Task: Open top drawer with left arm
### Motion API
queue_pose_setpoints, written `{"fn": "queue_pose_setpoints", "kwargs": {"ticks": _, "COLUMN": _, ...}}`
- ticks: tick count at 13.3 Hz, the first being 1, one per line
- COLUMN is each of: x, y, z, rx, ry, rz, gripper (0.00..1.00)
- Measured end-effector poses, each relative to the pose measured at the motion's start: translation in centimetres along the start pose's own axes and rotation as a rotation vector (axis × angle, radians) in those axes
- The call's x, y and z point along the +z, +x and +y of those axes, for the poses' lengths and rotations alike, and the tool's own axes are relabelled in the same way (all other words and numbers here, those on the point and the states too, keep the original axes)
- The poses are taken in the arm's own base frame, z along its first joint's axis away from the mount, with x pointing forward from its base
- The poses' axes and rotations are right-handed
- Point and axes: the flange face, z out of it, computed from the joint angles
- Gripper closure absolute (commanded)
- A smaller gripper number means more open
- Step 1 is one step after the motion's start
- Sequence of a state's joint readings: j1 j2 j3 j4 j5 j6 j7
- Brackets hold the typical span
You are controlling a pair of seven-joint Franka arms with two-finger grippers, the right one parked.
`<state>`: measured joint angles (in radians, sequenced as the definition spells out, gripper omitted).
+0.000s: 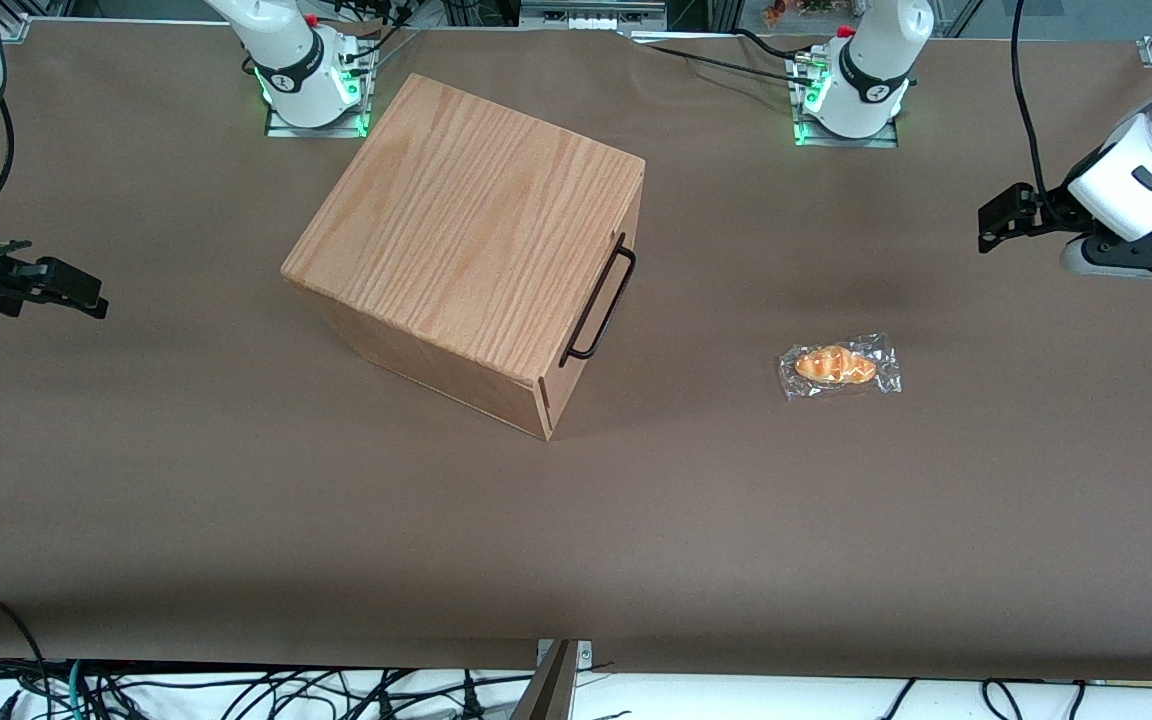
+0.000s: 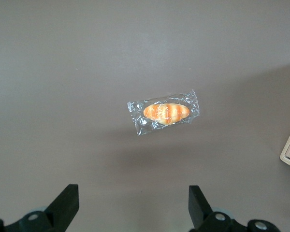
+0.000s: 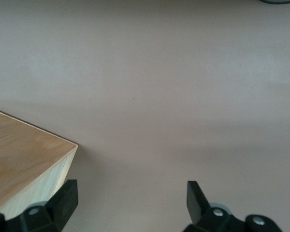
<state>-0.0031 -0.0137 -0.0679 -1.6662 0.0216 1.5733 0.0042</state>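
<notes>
End effector of my left arm hangs wide open above the worktop, near a wrapped bread roll; top drawer shut.

A wrapped bun lies flat on the brown table. It sits alone, in clear plastic. Cables hang along the table's near edge.
</notes>
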Motion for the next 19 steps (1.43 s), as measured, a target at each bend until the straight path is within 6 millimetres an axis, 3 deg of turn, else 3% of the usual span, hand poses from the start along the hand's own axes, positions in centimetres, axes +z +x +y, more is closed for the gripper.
{"fn": "queue_pose_setpoints", "kwargs": {"ticks": 13, "x": 1.3, "y": -0.2, "z": 0.9, "rx": 0.013, "ry": -0.031, "rz": -0.075, "gripper": 0.0}}
{"fn": "queue_pose_setpoints", "kwargs": {"ticks": 15, "x": 1.3, "y": -0.2, "z": 3.3, "rx": 0.05, "ry": -0.069, "rz": -0.076, "gripper": 0.0}}
{"fn": "queue_pose_setpoints", "kwargs": {"ticks": 19, "x": 2.8, "y": 0.2, "z": 10.3, "rx": 0.159, "ry": -0.124, "rz": -0.102, "gripper": 0.0}}
